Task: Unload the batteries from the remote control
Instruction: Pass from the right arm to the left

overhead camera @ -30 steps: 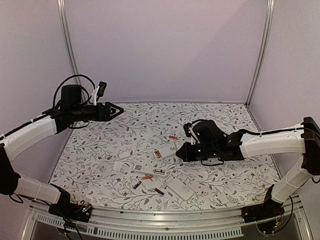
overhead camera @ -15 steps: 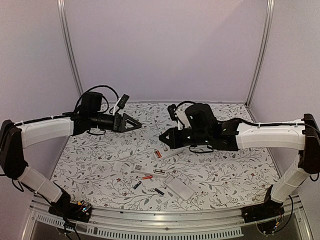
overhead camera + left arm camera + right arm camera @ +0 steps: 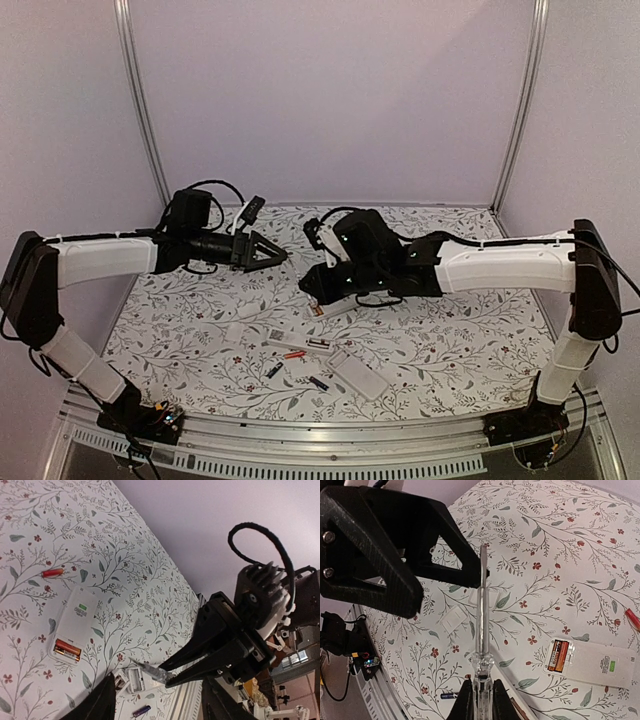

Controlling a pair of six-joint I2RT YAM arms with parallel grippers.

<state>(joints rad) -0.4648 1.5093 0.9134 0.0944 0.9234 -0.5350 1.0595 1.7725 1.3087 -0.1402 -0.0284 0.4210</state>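
My right gripper (image 3: 309, 286) (image 3: 480, 696) is shut on the clear handle of a screwdriver (image 3: 481, 610), whose metal shaft points at my left gripper (image 3: 279, 256). The left gripper stands open, and the tool's tip (image 3: 134, 662) lies between its dark fingers (image 3: 97, 705) without touching them. Below the two lies a white remote control (image 3: 333, 305) (image 3: 75, 622) (image 3: 595, 664) with its back off and two brownish-gold batteries (image 3: 67, 649) (image 3: 558, 656) in the bay. Loose batteries lie about: a red one (image 3: 52, 572) (image 3: 632, 619), another red one (image 3: 293, 354), a dark one (image 3: 274, 370) and a bluish one (image 3: 318, 382) (image 3: 141, 710).
On the flower-patterned table (image 3: 450, 330) there is a second white remote (image 3: 358, 372) near the front, a third opened one (image 3: 300, 343) and loose white battery covers (image 3: 238, 332) (image 3: 452, 620). Lilac walls close in the back and sides.
Both arms have swung toward the table's middle: the right gripper carried the screwdriver left and back, the left gripper came right to meet it, and the left jaws have narrowed somewhat.
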